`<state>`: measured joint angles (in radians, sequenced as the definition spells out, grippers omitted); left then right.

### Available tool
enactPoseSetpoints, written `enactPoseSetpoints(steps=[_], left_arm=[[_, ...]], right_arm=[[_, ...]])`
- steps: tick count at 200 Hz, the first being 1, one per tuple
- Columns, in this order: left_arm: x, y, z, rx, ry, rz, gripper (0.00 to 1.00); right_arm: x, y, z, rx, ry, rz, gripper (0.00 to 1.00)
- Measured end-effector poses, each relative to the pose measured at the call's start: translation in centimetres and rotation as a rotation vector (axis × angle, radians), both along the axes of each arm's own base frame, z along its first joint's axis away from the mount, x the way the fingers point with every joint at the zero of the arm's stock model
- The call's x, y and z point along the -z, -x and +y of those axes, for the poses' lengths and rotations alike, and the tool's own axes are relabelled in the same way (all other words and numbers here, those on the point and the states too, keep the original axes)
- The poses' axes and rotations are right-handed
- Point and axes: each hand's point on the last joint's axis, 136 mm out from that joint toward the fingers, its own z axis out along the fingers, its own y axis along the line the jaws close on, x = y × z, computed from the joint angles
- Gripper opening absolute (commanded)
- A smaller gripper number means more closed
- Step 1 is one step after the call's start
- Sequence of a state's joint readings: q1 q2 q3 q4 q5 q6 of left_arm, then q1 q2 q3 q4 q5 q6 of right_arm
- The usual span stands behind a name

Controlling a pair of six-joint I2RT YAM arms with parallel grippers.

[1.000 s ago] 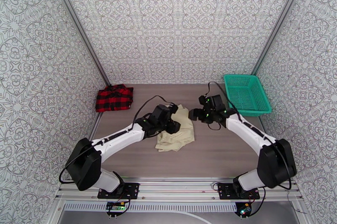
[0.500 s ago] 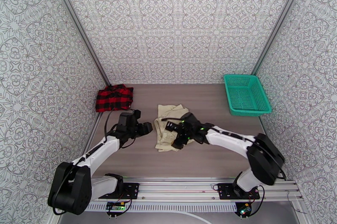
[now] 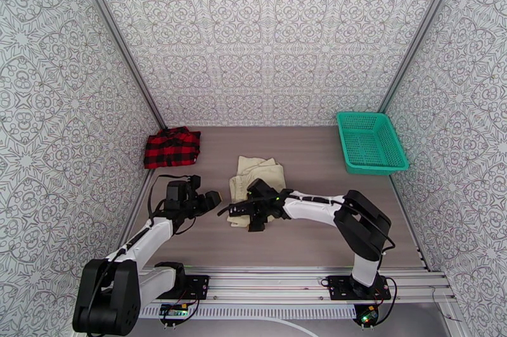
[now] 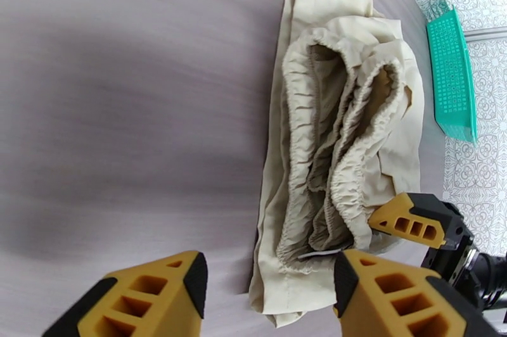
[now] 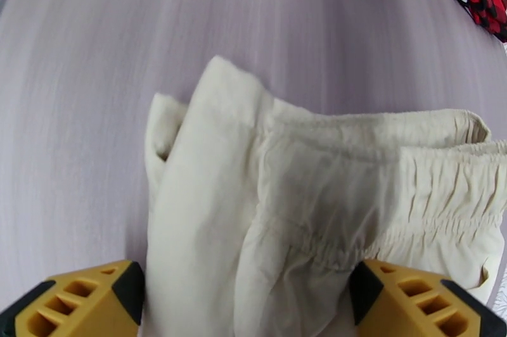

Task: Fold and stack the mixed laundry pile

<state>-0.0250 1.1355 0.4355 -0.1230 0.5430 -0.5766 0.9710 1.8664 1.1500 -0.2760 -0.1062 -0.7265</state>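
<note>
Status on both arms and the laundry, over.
Left gripper open, beside cream garment. Right gripper open, straddling its near end. Checked shirt far left. Basket well clear.

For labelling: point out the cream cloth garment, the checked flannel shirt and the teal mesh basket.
cream gathered cloth garment (image 3: 260,172): top external view, far folded part.
red-and-black checked flannel shirt (image 3: 172,148): top external view, its middle.
teal plastic mesh basket (image 3: 371,140): top external view, bare mesh floor.

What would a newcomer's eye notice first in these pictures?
A crumpled cream garment with a gathered waistband lies in the middle, the right hand open over its near end. A red-and-black checked shirt sits far left, and a teal basket far right.
</note>
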Motion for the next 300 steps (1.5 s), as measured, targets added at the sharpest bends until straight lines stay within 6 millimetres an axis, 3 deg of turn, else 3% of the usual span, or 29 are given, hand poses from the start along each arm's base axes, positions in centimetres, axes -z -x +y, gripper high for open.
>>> enactPoseSetpoints(steps=[18, 28, 50, 57, 62, 72, 104, 113, 151, 203, 300], left_arm=[[0.0, 0.0, 0.2, -0.005, 0.006, 0.002, 0.58], [0.0, -0.1, 0.3, -0.01, 0.008, 0.001, 0.58], [0.0, -0.2, 0.9, -0.029, 0.011, 0.003, 0.59], [0.1, -0.2, 1.0, -0.033, 0.012, 0.004, 0.58], [0.1, -0.2, 1.1, -0.036, 0.013, 0.005, 0.59], [0.1, -0.2, 1.1, -0.038, 0.016, 0.008, 0.62], [0.1, 0.0, 1.1, -0.079, 0.057, 0.043, 0.71], [0.0, 0.2, 1.1, -0.102, 0.08, 0.054, 0.72], [-0.7, 2.0, 0.5, -0.172, 0.184, 0.071, 0.83], [-1.3, 2.8, -2.9, -0.127, 0.288, 0.089, 0.87], [1.5, 0.1, -7.9, -0.075, 0.375, 0.153, 0.89]], right_arm=[[1.7, 0.3, 0.3, -0.003, 0.048, -0.024, 0.86], [1.4, 0.1, 0.6, 0.001, 0.053, -0.053, 0.81], [1.7, -0.2, 1.8, 0.002, 0.056, -0.098, 0.59], [1.8, -0.3, 2.1, 0.007, 0.055, -0.11, 0.49], [1.7, -0.3, 2.3, 0.015, 0.051, -0.121, 0.36], [1.8, -0.6, 2.6, 0.021, 0.047, -0.153, 0.23], [1.8, -1.2, 2.5, 0.044, 0.018, -0.2, 0.1], [1.7, -1.3, 2.4, 0.05, 0.01, -0.201, 0.0], [1.0, -1.7, 1.0, 0.086, -0.03, -0.172, 0.0], [-1.8, -3.0, -0.1, 0.135, -0.144, -0.127, 0.0], [-1.5, -2.1, -0.6, 0.119, -0.185, -0.1, 0.0]])
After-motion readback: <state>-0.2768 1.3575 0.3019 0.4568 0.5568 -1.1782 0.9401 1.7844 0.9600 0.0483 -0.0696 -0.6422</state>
